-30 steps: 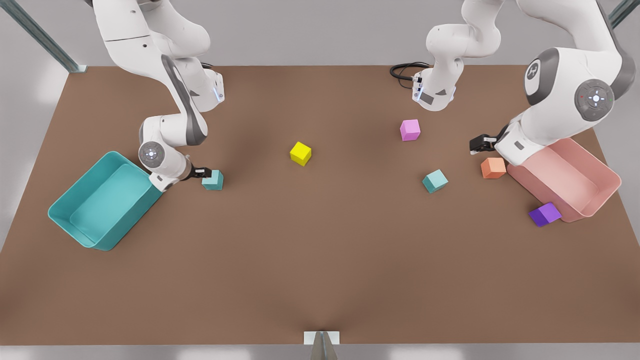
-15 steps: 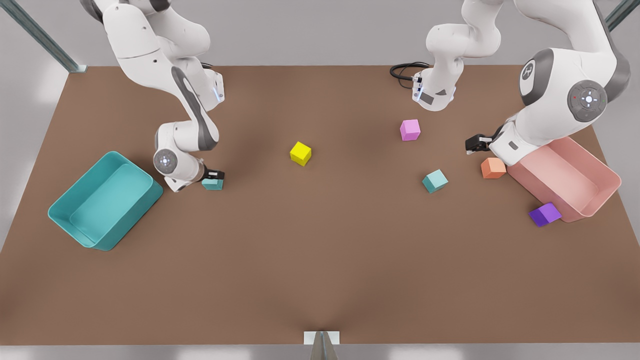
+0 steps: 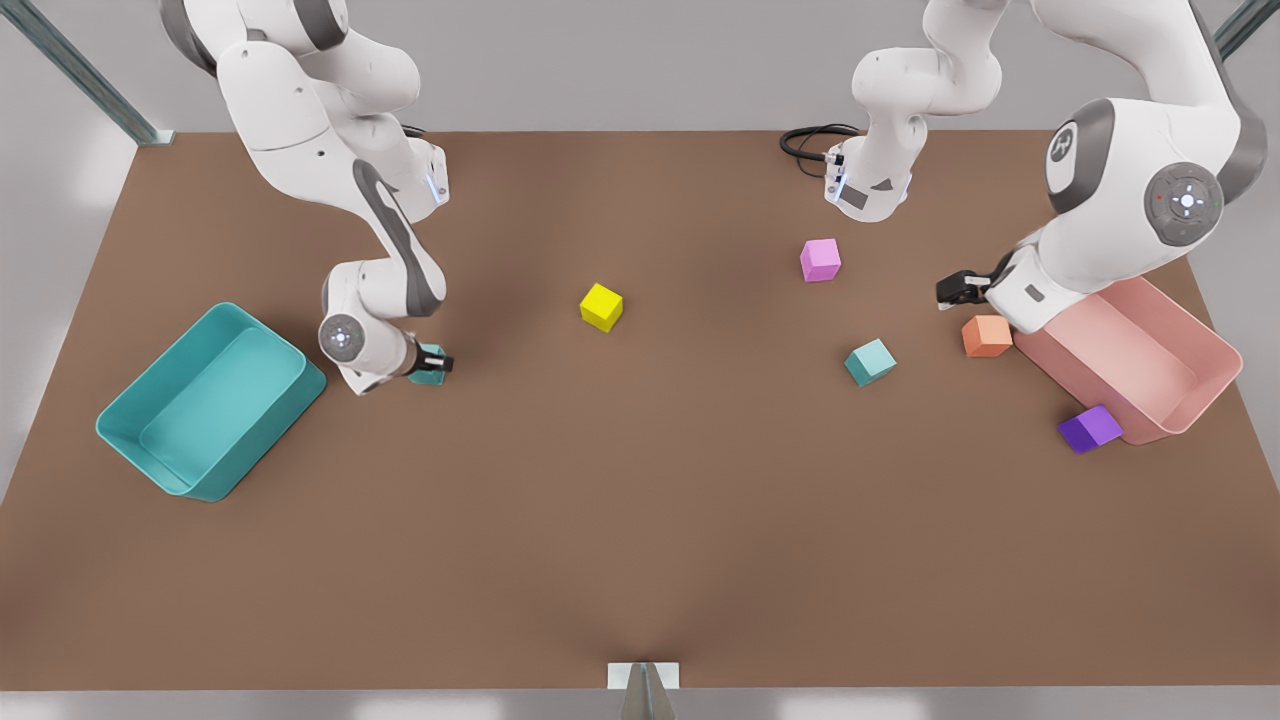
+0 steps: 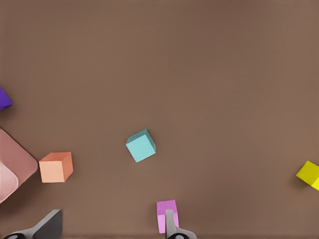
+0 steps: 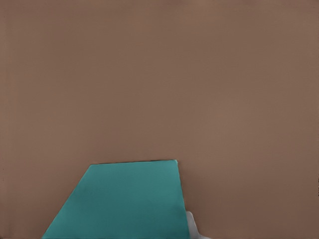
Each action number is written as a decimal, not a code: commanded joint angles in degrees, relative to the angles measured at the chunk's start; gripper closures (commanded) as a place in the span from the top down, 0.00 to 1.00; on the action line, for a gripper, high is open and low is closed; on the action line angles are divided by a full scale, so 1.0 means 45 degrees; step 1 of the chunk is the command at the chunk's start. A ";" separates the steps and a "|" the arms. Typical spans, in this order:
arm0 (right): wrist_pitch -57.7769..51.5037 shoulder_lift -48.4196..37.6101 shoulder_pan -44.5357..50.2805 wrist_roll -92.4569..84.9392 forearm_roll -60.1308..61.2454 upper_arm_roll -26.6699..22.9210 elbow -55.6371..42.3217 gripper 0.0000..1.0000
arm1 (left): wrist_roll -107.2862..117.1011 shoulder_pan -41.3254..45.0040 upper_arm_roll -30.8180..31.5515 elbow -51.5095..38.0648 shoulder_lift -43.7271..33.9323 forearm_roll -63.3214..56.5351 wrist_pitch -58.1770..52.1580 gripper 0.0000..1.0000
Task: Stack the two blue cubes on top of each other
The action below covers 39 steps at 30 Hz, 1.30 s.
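Here the yellow cube (image 3: pixel 601 306) near the middle of the brown table (image 3: pixel 640 560) serves as the landmark. Toward the front view's left of it, and slightly nearer the camera, the right gripper (image 3: pixel 432 363) sits low over one blue cube (image 3: pixel 428 364), its dark fingers at the cube's sides; in the right wrist view that cube (image 5: pixel 122 199) looms large and close beneath the camera, with a pale fingertip (image 5: pixel 192 226) showing against its edge, though whether the fingers are pressing on it or standing slightly off cannot be told. Farther that same way, beyond the gripper, lies the teal bin (image 3: pixel 130 440). Toward the front view's right of the yellow cube, well apart from it, the second blue cube (image 3: pixel 870 361) rests alone on the table, turned at an angle; the left wrist view shows it (image 4: pixel 140 145) lying free with bare table all round. Past it on that side, the left gripper (image 3: pixel 958 289) hangs above the table, high up and off to the side of the orange cube (image 3: pixel 986 335), its fingers (image 4: pixel 50 225) spread wide and holding nothing. The pink cube (image 3: pixel 819 259) sits toward the arms' bases from the second blue cube, and the pink bin (image 3: pixel 1215 375) and purple cube (image 3: pixel 1090 428) lie farthest from the yellow cube.
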<state>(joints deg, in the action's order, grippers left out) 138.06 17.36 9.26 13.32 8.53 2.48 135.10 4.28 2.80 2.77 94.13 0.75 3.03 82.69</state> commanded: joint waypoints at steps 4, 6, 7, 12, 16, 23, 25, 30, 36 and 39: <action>-0.2494 -0.0128 0.0167 0.0712 0.0018 0.0035 -0.1952 0.37 | 0.0084 -0.0347 0.0048 0.0019 -0.0011 -0.0009 -0.0037 1.00; -0.2906 0.0360 0.0753 0.0692 0.0038 0.0035 -0.3633 0.37 | 0.0201 -0.0406 0.0009 0.0000 0.0008 -0.0067 -0.0037 1.00; -0.2906 0.1042 0.1415 0.0712 0.0350 0.0035 -0.4861 0.37 | 0.0804 -0.0310 0.0048 0.0019 0.0494 0.0010 -0.0134 1.00; -0.2574 0.4578 0.4620 0.4831 0.0663 0.0035 -1.0391 0.37 | 0.5432 -0.0270 0.0497 0.2440 0.1981 -0.0048 0.3184 1.00; -0.2320 0.7625 0.6944 1.0359 0.0390 -0.0218 -1.4786 0.38 | 0.7057 -0.0231 0.0497 0.5351 0.2176 0.0264 0.7853 1.00; -0.1050 0.8798 0.8097 1.1767 0.0311 -0.0726 -1.5607 0.39 | 0.8229 -0.0270 0.0399 0.6972 0.2528 0.0656 0.9827 1.00; -0.1050 0.8798 0.8097 1.1747 0.0331 -0.0707 -1.5607 1.00 | 0.8229 -0.0270 0.0341 0.7304 0.2528 0.0656 0.9827 1.00; -0.1050 0.8760 0.8039 1.1669 0.0331 -0.0707 -1.5646 1.00 | 0.8229 -0.0309 0.0204 0.8086 0.2645 0.0656 1.0237 1.00; -0.7179 0.5186 0.6068 0.9700 0.0915 -0.0531 -1.5588 1.00 | 0.8229 -0.0289 0.0185 0.8105 0.3172 0.0656 1.0862 1.00; -1.2455 0.4618 0.2338 0.3274 0.0821 -0.0668 -1.5568 1.00 | 0.8190 -0.0270 0.0185 0.8359 0.3153 0.0675 1.0842 1.00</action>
<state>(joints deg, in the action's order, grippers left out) 108.71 38.79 23.11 47.20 11.93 -0.44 65.04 33.28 1.57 3.60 131.45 14.96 6.11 129.79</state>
